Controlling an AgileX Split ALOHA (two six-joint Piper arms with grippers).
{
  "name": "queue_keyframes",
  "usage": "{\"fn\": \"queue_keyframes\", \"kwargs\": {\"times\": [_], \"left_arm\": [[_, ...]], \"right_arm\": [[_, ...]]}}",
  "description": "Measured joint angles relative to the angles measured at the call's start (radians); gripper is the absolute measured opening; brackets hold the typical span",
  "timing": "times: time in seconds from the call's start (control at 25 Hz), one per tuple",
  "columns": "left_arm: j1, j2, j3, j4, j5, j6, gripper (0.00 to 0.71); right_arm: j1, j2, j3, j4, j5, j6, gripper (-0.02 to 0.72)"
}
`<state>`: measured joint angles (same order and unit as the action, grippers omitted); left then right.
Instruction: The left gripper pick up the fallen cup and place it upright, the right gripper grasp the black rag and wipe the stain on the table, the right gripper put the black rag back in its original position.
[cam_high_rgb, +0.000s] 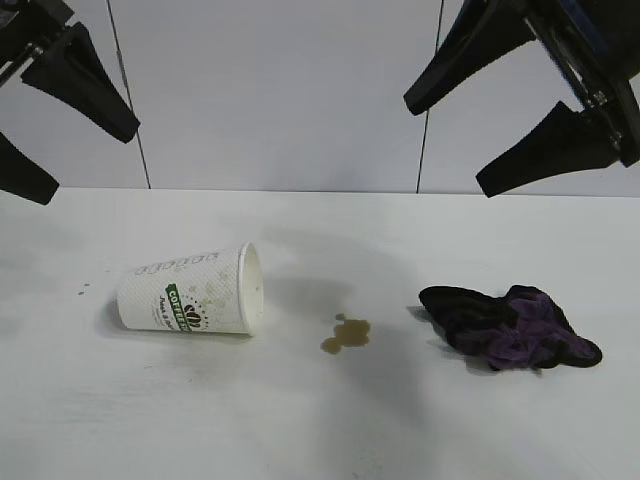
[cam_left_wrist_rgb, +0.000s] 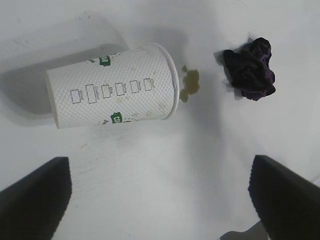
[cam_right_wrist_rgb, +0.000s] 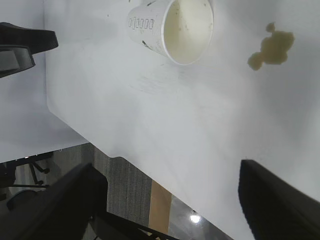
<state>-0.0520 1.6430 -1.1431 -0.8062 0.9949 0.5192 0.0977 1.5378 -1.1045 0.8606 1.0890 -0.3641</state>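
Exterior view: cup (cam_high_rgb: 192, 291) lies tipped beside stain (cam_high_rgb: 346, 334) (seemingly untouched).

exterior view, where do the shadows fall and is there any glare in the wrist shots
Exterior view: a soft grey shadow lies on the white tabletop right of the fallen white paper cup, toward the brown puddle. Left wrist view: the cup's shadow spreads behind its base. Right wrist view: one small bright glint on the floor below the table edge.

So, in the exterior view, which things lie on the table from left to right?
cup → stain → rag
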Motion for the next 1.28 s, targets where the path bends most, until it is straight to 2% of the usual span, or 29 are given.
{"fn": "queue_keyframes", "kwargs": {"times": [0.72, 1.0, 1.16, 1.28], "left_arm": [[0.0, 0.0, 0.0, 0.0, 0.0, 0.0, 0.695], [0.0, 0.0, 0.0, 0.0, -0.047, 0.007, 0.695], [-0.003, 0.0, 0.0, 0.0, -0.045, 0.129, 0.695], [-0.027, 0.0, -0.006, 0.006, -0.041, 0.305, 0.695]], "right_arm": [[0.0, 0.0, 0.0, 0.0, 0.0, 0.0, 0.545], [0.0, 0.0, 0.0, 0.0, 0.0, 0.0, 0.545], [0.0, 0.0, -0.002, 0.001, 0.015, 0.0, 0.545], [0.0, 0.0, -0.003, 0.001, 0.03, 0.0, 0.545]]}}
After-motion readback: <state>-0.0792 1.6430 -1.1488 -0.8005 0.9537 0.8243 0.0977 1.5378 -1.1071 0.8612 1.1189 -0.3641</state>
